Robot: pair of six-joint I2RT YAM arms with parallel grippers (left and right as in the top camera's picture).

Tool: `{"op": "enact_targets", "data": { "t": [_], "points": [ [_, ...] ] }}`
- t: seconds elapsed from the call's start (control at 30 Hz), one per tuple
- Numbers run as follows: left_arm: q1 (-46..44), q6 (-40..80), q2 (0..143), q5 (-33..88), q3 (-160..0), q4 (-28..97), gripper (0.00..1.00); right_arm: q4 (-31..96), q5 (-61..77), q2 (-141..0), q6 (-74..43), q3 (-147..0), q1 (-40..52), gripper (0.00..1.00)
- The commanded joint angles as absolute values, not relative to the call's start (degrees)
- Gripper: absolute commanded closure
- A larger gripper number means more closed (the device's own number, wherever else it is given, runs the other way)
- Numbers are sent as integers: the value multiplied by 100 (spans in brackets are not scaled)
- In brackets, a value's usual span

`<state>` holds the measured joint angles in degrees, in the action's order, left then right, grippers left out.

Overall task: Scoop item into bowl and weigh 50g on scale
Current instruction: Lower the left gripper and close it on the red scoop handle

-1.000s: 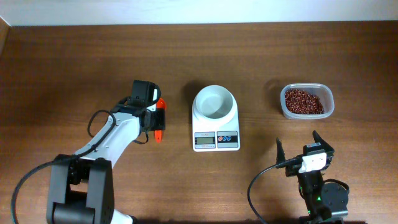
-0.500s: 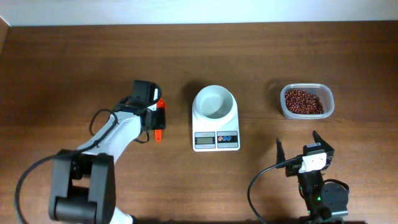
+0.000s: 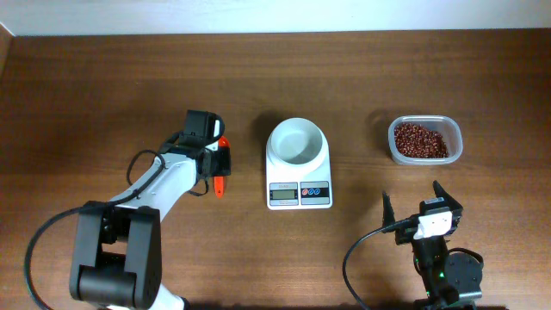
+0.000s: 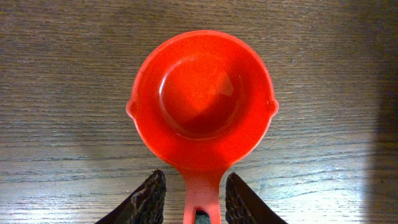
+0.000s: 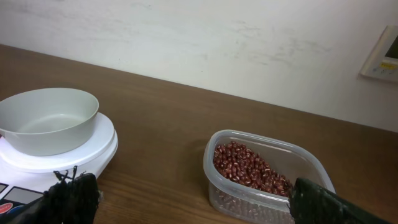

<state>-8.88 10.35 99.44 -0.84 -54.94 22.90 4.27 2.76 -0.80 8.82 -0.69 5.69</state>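
**Left claw (image 4: 198,186) astride the red scoop (image 4: 202,102), grip not yet made**

Straddles the scoop's handle, fingers (image 4: 152,196) apart, with a sliver of wooden table (image 3: 103,86) showing beside one of them. Reads as the pickup step: scoop empty and flat on the wood, just left of the scale (image 3: 299,182). Calls next, by judgement, for a firm clamp on the handle, a level lift and a long carry across to the clear tub (image 5: 217,186) at far right. Right claw (image 3: 411,196) spread wide near that tub, holding nothing. Beans (image 5: 249,168): tiny, dark reddish-brown, glossy, heaped loose in the tub. None visible in the white bowl (image 5: 50,134) atop the scale.
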Motion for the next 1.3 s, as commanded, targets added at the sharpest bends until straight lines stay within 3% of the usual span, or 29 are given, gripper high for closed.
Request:
{"op": "enact_targets", "data": {
  "t": [0.0,0.57,0.83,1.0,1.2,1.27],
  "points": [
    [-902,1070,9985,-19,-5419,2300,66,447,231,-43,858,-32,598,1],
    [-1035,1070,10132,-43,-5419,2171,69,447,231,-43,856,-32,598,1],
    [-1035,1068,10132,-38,-5419,2189,58,447,231,-43,858,-32,598,1],
    [-1035,1068,10130,-40,-5419,2196,58,447,231,-43,858,-32,598,2],
    [-1035,1068,10130,-40,-5419,2209,39,447,231,-43,858,-32,598,1],
    [-1035,1068,10130,-40,-5419,2211,19,447,231,-43,858,-32,598,1]
  ]
}}
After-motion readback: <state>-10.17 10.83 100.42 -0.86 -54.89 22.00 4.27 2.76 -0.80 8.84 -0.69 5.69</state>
